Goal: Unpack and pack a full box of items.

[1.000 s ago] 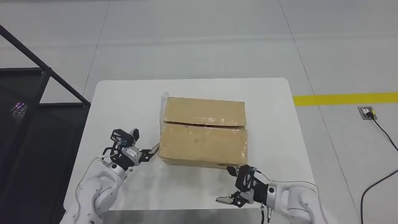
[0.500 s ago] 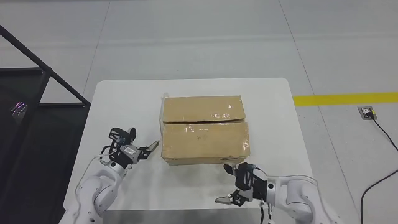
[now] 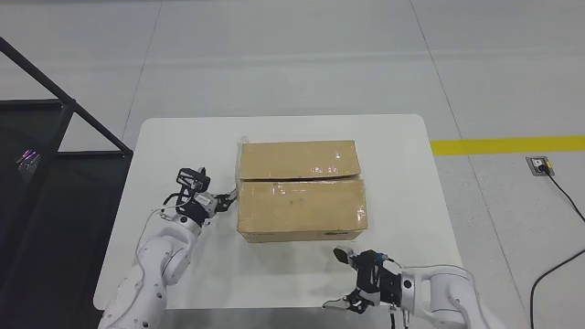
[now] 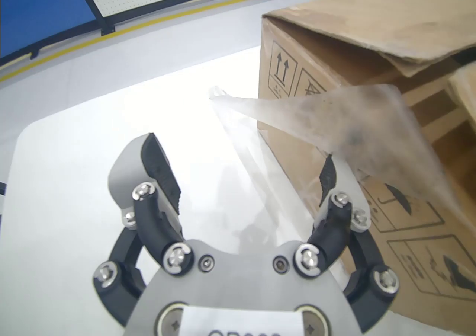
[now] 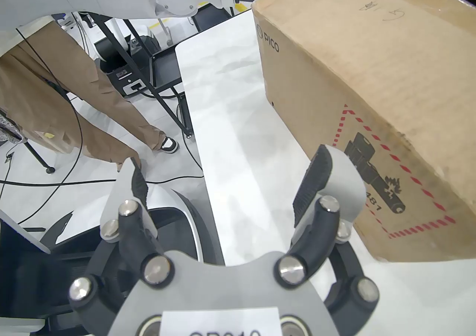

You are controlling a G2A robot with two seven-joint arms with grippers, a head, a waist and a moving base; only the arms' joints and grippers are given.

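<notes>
Advances the left gripper, jaws spread, to the box at its left end, beside a loose tape strip. Backs the right gripper, also spread, toward the near table edge. Leaves box mid-table, flaps down: unsealing likely next.

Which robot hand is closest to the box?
The left gripper: it is right beside the box's end, by the loose tape. The right gripper sits apart, near the table's front edge.

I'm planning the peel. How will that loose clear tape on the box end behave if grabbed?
Probably floppy: the tape curls loosely off the box. Thin and see-through, so likely very light. It may cling to the open left pincer close by.
</notes>
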